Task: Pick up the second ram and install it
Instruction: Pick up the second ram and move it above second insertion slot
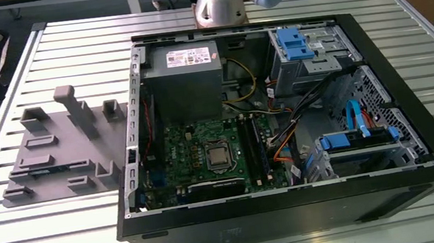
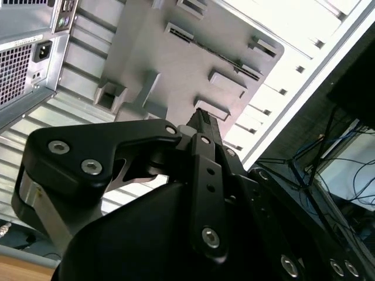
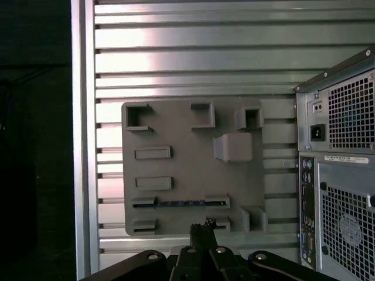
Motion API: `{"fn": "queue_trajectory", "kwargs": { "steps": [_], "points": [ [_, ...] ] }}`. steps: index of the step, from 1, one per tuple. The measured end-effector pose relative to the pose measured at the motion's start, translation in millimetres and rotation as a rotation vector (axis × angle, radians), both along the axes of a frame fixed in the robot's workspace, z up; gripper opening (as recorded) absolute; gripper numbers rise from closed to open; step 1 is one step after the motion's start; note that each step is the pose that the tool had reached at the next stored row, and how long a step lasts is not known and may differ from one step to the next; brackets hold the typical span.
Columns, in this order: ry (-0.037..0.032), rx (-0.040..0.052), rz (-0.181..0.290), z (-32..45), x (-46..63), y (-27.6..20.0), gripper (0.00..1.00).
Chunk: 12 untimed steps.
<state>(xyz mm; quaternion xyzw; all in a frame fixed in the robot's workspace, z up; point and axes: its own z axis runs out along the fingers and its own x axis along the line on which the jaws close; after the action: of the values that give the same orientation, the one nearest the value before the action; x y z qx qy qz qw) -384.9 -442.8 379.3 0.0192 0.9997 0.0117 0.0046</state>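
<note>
The ram [image 3: 176, 204] sat in the grey holder [image 3: 176, 134], just ahead of the pinched-together, empty jaws, its long side lying across them.

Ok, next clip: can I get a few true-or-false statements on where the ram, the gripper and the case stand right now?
1. The computer case lies open on the slatted metal table. True.
2. The gray fixture sits at the exterior view's right of the case. False: it is at the exterior view's left.
3. The gripper holds the second ram. False: the gripper is shut and empty, and the ram sits in a slot of the fixture.
4. In both wrist views the gripper points toward the fixture. True.
5. Blue drive-bay clips are inside the case. True.
</note>
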Motion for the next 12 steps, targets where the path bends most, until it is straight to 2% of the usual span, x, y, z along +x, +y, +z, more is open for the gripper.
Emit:
{"fn": "queue_trajectory", "kwargs": {
  "steps": [12],
  "points": [
    [0.0009, -0.0045, 0.185, -1.6, -0.1, 0.0, 0.11]
  ]
}}
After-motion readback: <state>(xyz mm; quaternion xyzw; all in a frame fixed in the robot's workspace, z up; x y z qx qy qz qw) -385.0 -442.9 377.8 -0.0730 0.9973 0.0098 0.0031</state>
